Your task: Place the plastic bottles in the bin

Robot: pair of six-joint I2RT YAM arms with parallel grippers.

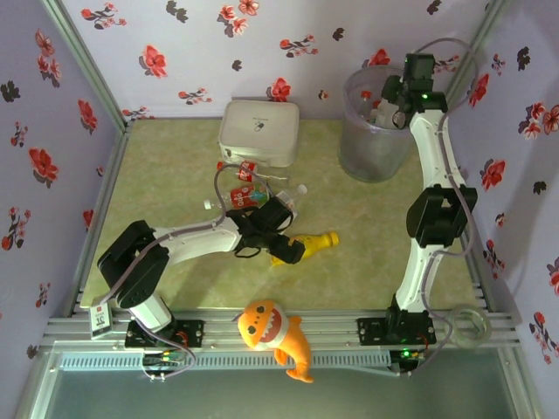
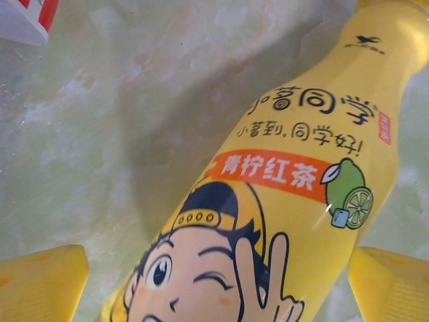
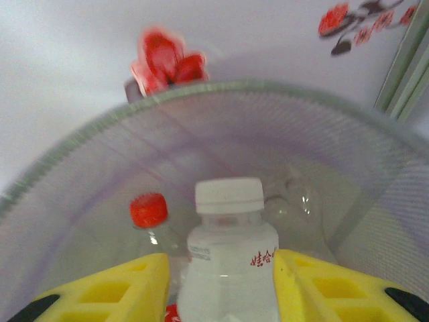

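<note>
Yellow cartoon-label plastic bottle [image 2: 281, 201] lying on green table [image 2: 100, 134], left gripper [image 2: 218, 295] fingers spread astride it, apparently poised to grasp | right gripper [image 3: 224, 288] pinching white, white-capped bottle [image 3: 228, 248] above translucent grey round bin [image 3: 348, 154], likely for dropping | red-capped bottle [image 3: 149, 209] already inside

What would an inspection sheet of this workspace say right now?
Surface: green marbled tabletop, no spills seen.
Job's things: yellow bottle lying flat; red-labelled bottles near white box; white-capped bottle held over bin, red-capped bottle inside it.
Clutter: white box; orange plush shark on the near rail.
Hands: left hand open astride yellow bottle; right hand shut on white-capped bottle.
Cables: grey cable looping beside left arm.
Surroundings: flower-patterned walls.
</note>
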